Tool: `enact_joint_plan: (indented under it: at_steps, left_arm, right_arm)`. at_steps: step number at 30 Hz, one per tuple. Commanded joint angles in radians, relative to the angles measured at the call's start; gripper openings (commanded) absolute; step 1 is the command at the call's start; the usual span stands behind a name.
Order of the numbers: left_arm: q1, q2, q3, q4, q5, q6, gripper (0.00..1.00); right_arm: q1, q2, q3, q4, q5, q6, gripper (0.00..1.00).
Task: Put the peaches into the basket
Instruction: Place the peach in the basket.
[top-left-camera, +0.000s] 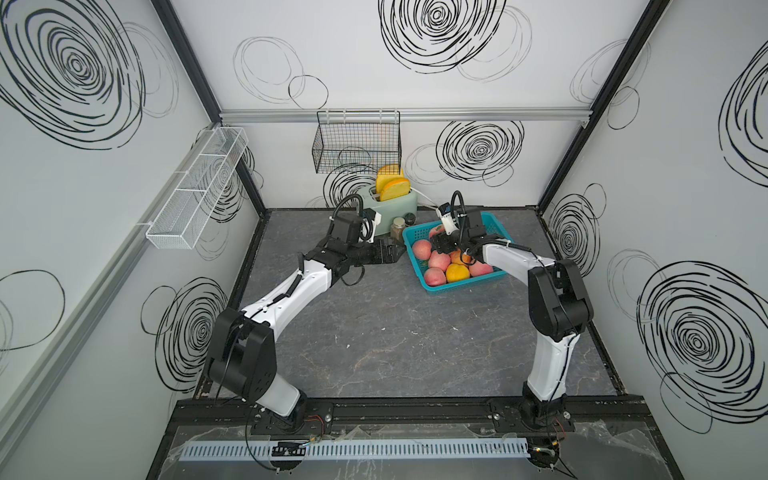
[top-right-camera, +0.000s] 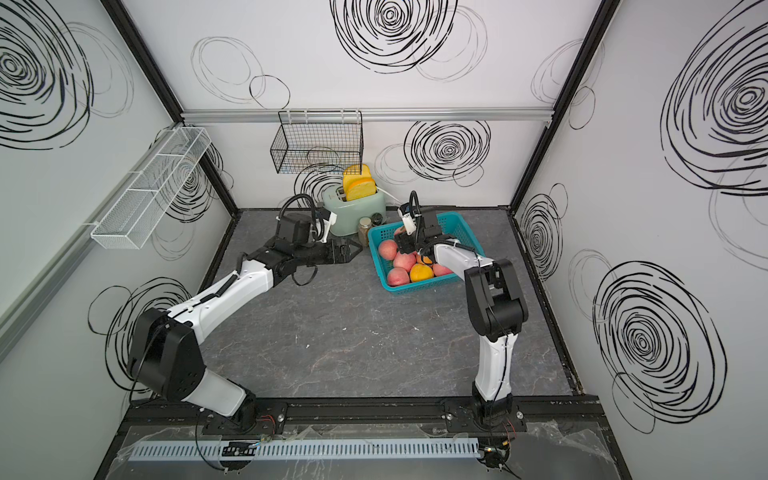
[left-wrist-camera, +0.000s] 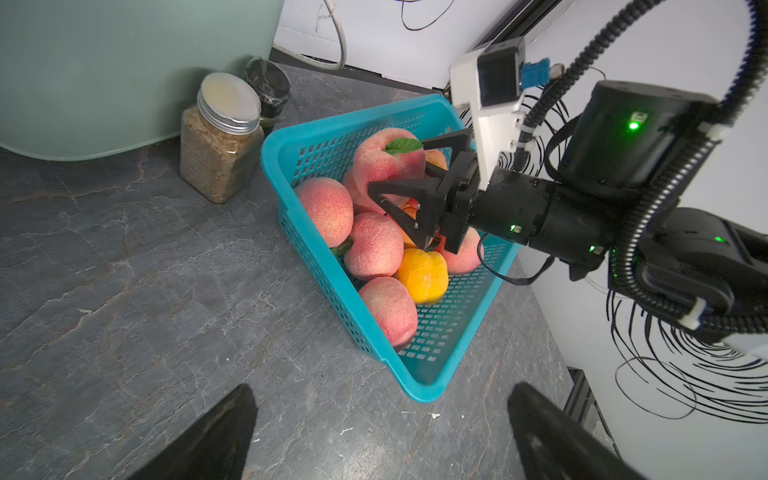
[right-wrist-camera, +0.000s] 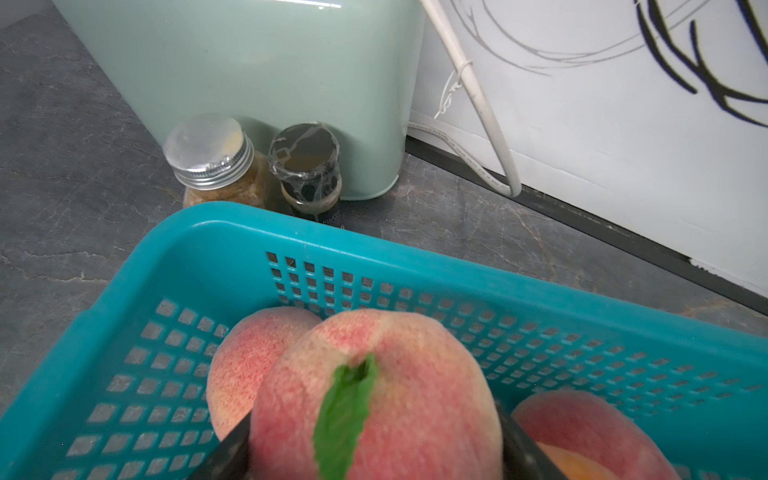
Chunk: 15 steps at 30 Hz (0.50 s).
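Observation:
The teal basket (top-left-camera: 465, 286) (top-right-camera: 428, 287) stands at the back right of the table. In it lie several pink-red peaches (top-left-camera: 422, 249) (top-right-camera: 397, 276) and yellow-orange fruits (top-left-camera: 457, 272) (left-wrist-camera: 424, 276). My right gripper (left-wrist-camera: 395, 168) (right-wrist-camera: 374, 457) hangs over the basket's far end, shut on a pink peach with a green leaf (right-wrist-camera: 415, 374) (left-wrist-camera: 382, 162). That peach sits above the others, inside the rim (right-wrist-camera: 291, 232). My left gripper (top-left-camera: 395, 249) (left-wrist-camera: 382, 436) stands open over bare table just left of the basket. Nothing is between its fingers.
A mint-green toaster (top-left-camera: 392, 201) with bread slices stands at the back wall. A jar with a metal lid (left-wrist-camera: 220, 141) and a dark bottle (left-wrist-camera: 268, 87) stand between it and the basket. A black wire basket (top-left-camera: 357, 143) and a white mesh rack (top-left-camera: 195, 191) hang on the walls.

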Motion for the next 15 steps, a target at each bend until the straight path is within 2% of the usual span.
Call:
enact_joint_plan:
  at_steps: [1, 15]
  left_arm:
    - [-0.002, -0.004, -0.006, 0.038, -0.005, 0.008, 0.98]
    - [0.011, -0.027, -0.022, 0.027, -0.010, 0.012, 0.98]
  right_arm:
    - [0.005, 0.019, 0.021, -0.019, 0.004, -0.020, 0.74]
    - [0.015, -0.005, 0.022, -0.020, 0.015, -0.023, 0.85]
